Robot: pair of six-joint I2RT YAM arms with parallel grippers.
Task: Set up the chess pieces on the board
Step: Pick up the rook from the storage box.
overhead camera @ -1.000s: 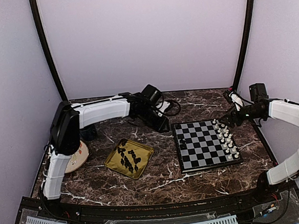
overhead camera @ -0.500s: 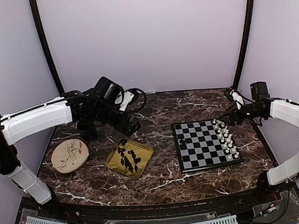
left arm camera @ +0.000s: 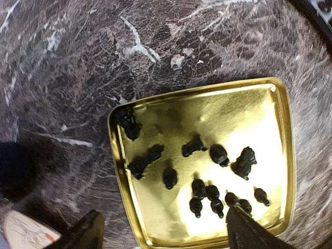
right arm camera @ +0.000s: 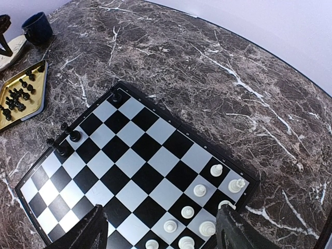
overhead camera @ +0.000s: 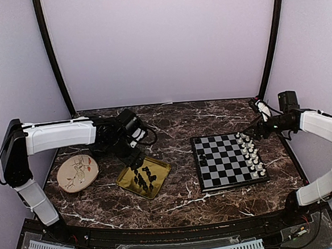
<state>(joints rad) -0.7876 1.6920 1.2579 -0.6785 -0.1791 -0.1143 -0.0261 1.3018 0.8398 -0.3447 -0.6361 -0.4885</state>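
L gripper (left arm camera: 166, 236) jaws wide, nothing held, hovering over gold tray (left arm camera: 249, 119). Black chess pieces (left arm camera: 198, 188) loose in tray, 12 o'clock from claw, most tipped over, nearest bunch twd 1 o'clock. L arm far nearer. R gripper (right arm camera: 163, 228) also wide, empty, above board (right arm camera: 135, 176); white pieces (right arm camera: 199, 190) at its 1 o'clock.

place: robot lab cell | plain lilac walls (overhead camera: 160, 45); black frame poles (overhead camera: 50, 53); marble tabletop (overhead camera: 177, 200)
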